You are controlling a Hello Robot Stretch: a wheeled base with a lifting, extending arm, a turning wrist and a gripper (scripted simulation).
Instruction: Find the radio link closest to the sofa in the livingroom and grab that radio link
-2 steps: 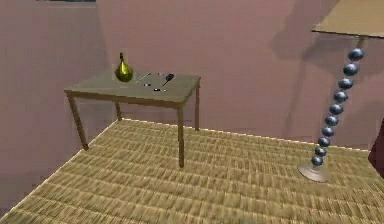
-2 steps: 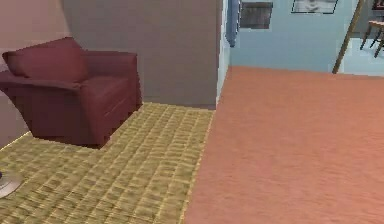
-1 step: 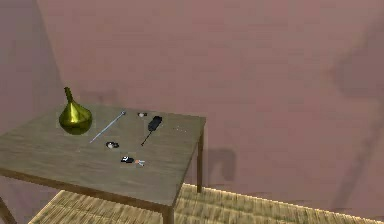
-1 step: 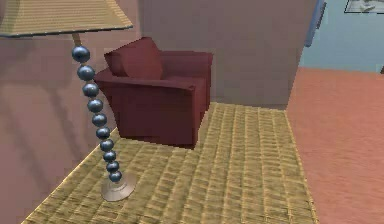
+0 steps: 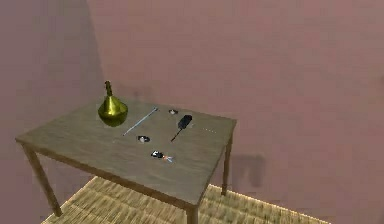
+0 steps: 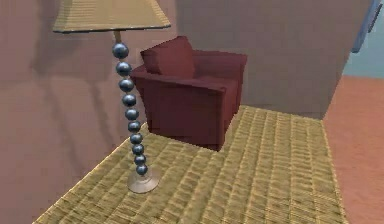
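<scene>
Facing a table (image 5: 80, 135) set against a pink wall, the robot looks down on a handful of small things spread over the top, and the search step seems to be the one in hand. A green-gold vase (image 5: 111, 107) stands upright near the far left corner. To its right lies a thin pale strip (image 5: 141, 121), with small blobs (image 5: 144, 138) scattered near the middle and front. The best candidate for the radio link is a dark thing (image 5: 183, 126) with a thin stem, lying flat right of the middle, well apart from the vase and close to the back edge. It is too small to name with certainty. It lies loose on the flat top, as a thing left within easy reach, so a grab from above or from the side looks possible once the arm side is turned toward it. To the arm's side a red armchair (image 6: 190, 88) sits in the corner, with a lamp (image 6: 128, 100) on a beaded stem just beside it as a reading light. Both rest on a woven rug (image 6: 240, 170). The armchair is the nearest thing to a sofa here, so the table's closeness to it has yet to be judged. How the gripper's fingers stand I cannot tell.
</scene>
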